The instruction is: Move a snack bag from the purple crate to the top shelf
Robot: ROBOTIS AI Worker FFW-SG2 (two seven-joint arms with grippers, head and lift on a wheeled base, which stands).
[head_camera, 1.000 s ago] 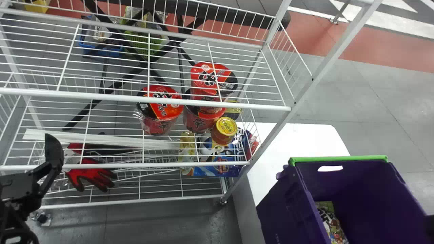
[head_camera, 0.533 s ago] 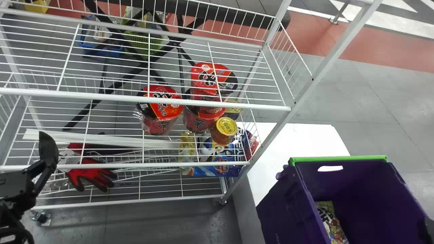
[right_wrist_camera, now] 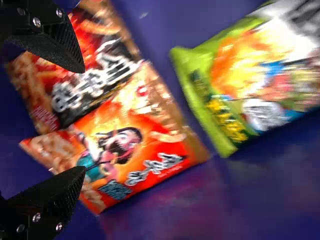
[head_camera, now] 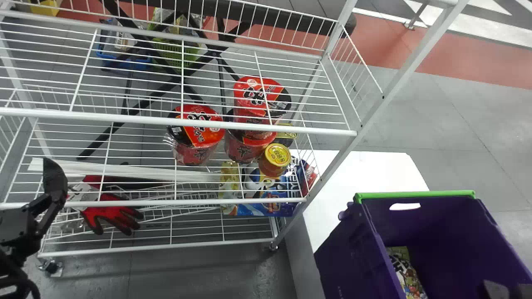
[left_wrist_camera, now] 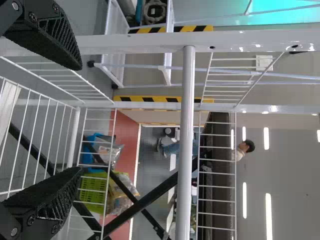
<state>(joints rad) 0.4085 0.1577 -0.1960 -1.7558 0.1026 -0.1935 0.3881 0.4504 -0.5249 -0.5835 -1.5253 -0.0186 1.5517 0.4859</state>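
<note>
The black right gripper [right_wrist_camera: 82, 120] is moving over the purple plastic crate [head_camera: 345, 257], 2 flat fingers gaping wide, probably for straddling the orange-red snack bag [right_wrist_camera: 135, 155] lying inside, while the black left gripper [left_wrist_camera: 80, 119], likewise wide, is hanging by the white wire rack [head_camera: 124, 118].

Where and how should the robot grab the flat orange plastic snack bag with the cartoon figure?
Probably across its middle, from above, the right tool pinching in from both longer edges. The orange bag lies broad face up in the open-topped, boxy purple plastic crate. One long edge meets a red-and-black plastic snack bag, so that side may need care.
</note>
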